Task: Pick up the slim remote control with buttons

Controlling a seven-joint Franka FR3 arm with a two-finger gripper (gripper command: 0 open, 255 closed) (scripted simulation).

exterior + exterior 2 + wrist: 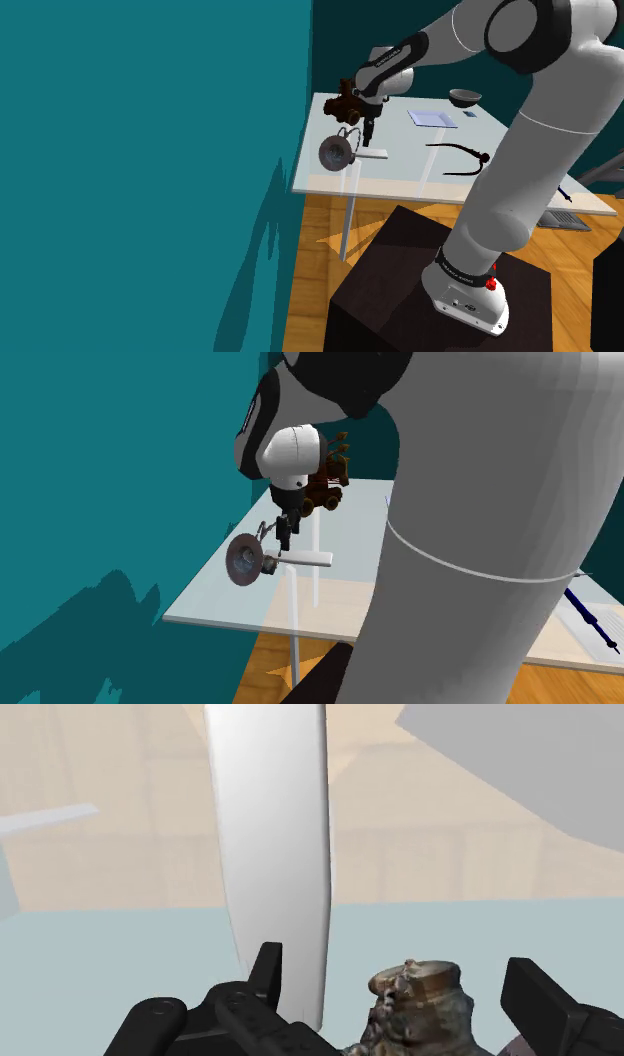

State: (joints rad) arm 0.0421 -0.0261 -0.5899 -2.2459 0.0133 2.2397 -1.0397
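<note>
- Directly beneath the pincer (368,130), the remote (369,154) lies flat on the pale table (400,178). It is a slim, plain white bar.
- The pincer points down at one end of the remote, its black tips close above it. Whether they touch it I cannot tell.
- The pincer's two fingers (265,979) stand spread apart, not pressed on the remote.
- Just beside the pincer, at that same end of the remote, a round grey disc (245,560) on a thin handle stands near the table's edge.
- Close behind the pincer, on the side away from the remote, sits a brown lumpy figure (346,105). In the wrist view the grey disc's neck shows in the gap between the fingers, untouched by either.
- Also in the wrist view, a long white shape (272,854) narrows toward one finger. I cannot tell whether it is the remote or a table leg.
- Farther from the pincer, across the table, lie a dark curved two-pronged tool (460,158), a pale blue flat sheet (433,118) and a dark bowl (463,97).
- Well apart from the pincer, a dark blue pen (565,193) lies near the table's other edge.
- Farthest away, the white arm (520,150) rises from its dark stand (400,290), and a teal wall (150,150) stands beyond the table.
</note>
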